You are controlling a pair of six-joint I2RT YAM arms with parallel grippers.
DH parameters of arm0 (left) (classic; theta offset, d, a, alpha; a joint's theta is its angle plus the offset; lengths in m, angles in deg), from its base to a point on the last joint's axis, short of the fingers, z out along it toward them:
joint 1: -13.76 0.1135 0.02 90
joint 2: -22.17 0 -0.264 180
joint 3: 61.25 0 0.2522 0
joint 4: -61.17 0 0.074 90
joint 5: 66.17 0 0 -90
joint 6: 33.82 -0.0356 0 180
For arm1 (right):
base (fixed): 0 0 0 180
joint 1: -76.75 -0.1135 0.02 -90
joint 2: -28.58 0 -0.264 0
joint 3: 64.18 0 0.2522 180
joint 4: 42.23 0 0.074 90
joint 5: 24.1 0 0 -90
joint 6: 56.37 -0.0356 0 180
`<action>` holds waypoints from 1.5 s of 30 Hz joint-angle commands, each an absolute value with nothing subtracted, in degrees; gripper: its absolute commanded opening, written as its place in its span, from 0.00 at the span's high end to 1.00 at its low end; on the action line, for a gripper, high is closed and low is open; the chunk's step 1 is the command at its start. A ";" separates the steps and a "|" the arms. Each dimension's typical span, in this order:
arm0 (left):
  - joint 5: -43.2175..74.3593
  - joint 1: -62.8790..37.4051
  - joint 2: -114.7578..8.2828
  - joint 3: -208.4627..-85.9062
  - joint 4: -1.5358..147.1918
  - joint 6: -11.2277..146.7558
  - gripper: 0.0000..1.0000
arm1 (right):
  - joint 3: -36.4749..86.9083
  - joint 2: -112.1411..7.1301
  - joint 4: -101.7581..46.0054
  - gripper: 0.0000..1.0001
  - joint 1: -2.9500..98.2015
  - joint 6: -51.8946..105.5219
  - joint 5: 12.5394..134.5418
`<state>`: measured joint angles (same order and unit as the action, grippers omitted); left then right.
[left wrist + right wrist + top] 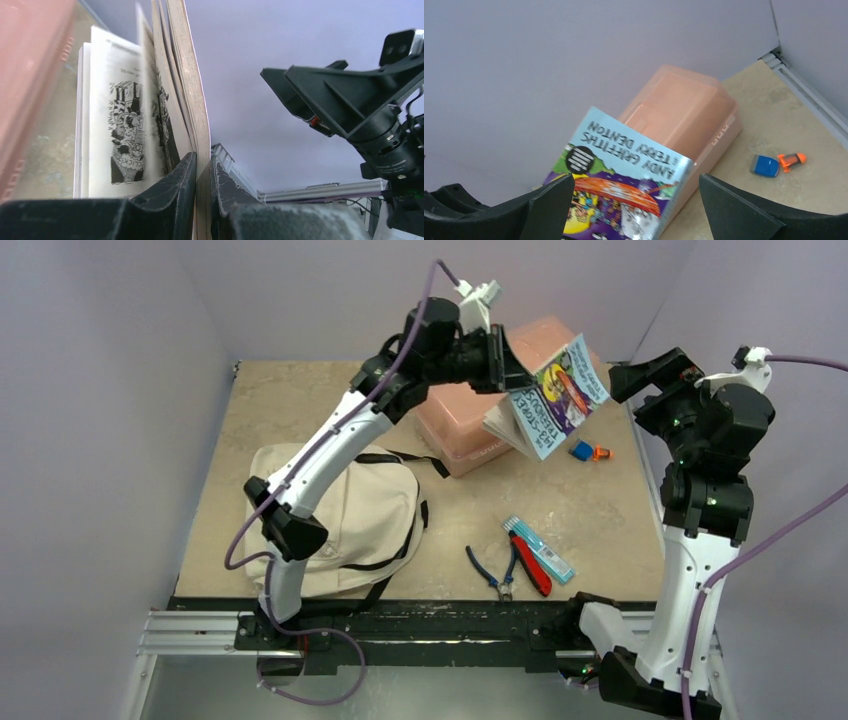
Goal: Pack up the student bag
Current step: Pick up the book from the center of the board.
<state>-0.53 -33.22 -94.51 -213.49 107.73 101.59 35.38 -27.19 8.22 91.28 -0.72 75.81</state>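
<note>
The cream-beige student bag (345,515) with black straps lies on the table at the near left. My left gripper (512,368) is shut on the back cover of a paperback book (556,398) and holds it in the air over the back of the table, right of centre, its pages fanning open. In the left wrist view the jaws (202,165) pinch the cover (187,75). My right gripper (640,375) is open and empty, just right of the book. In the right wrist view the book's colourful cover (624,185) sits between the open fingers (636,207).
A translucent pink plastic box (490,410) stands at the back behind the book. A blue and orange small item (588,451) lies to its right. Blue-handled pliers (490,572), a red-handled tool (530,565) and a light-blue packet (540,550) lie near the front edge.
</note>
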 commanded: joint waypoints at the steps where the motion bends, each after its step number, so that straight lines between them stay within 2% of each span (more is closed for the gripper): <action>1: -0.32 -28.88 -86.00 -210.71 105.36 102.23 1.00 | 34.52 -27.20 6.99 0.01 91.16 -4.72 81.80; 4: -0.20 -26.32 -82.03 -205.91 103.08 102.64 1.00 | 23.39 -26.24 -4.61 0.01 91.11 -12.59 92.59; 6: -0.37 -24.79 -80.15 -203.18 101.92 103.30 1.00 | 13.61 -26.67 -18.53 0.01 90.06 -23.04 102.97; 8: -0.24 -23.62 -78.53 -200.60 100.64 103.98 1.00 | 6.14 -26.50 -32.92 0.01 88.08 -32.04 106.75; 17: -1.66 -20.57 -76.82 -195.88 96.09 108.17 1.00 | -3.10 -33.14 -59.86 0.01 72.06 -44.21 101.98; 23: -1.44 -20.08 -74.56 -190.53 93.88 109.70 1.00 | -3.15 -40.83 -75.08 0.02 64.95 -50.77 99.53; 30: 7.38 -18.76 -64.59 -177.95 98.77 107.83 0.99 | -0.25 -45.53 -78.80 0.53 63.17 -48.22 98.32; 31: 8.91 -18.52 -63.13 -176.27 100.55 107.79 0.86 | 0.75 -46.44 -78.76 0.63 63.17 -47.43 98.73; 33: 10.20 -17.42 -60.45 -172.92 105.01 106.68 0.43 | 3.42 -48.49 -78.64 0.77 63.15 -45.93 100.01; 34: 11.63 -16.89 -58.70 -170.87 107.65 104.68 0.25 | 5.09 -49.33 -77.82 0.81 63.15 -44.41 100.77; 35: 14.07 -16.35 -56.68 -168.81 110.11 102.69 0.17 | 7.01 -50.16 -75.80 0.83 63.13 -42.60 101.50; 38: 24.36 -14.77 -47.86 -161.33 113.29 94.79 0.08 | 14.81 -52.72 -65.66 0.84 63.03 -32.93 104.71; 41: 32.07 -13.77 -38.19 -154.12 113.06 86.62 0.02 | 27.31 -57.55 -45.10 0.87 62.04 -13.56 109.88; 43: 31.79 -13.38 -32.90 -150.59 111.29 81.40 0.00 | 33.21 -59.87 -34.04 0.89 60.63 -3.35 113.09; 45: 27.56 -12.75 -29.41 -148.81 110.39 78.01 0.00 | 34.68 -60.61 -33.12 0.89 59.30 0.09 117.80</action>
<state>26.29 -13.57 -35.85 -151.57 112.86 90.16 27.93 -60.98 -45.49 62.01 -19.23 107.53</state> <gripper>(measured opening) 0.996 0.262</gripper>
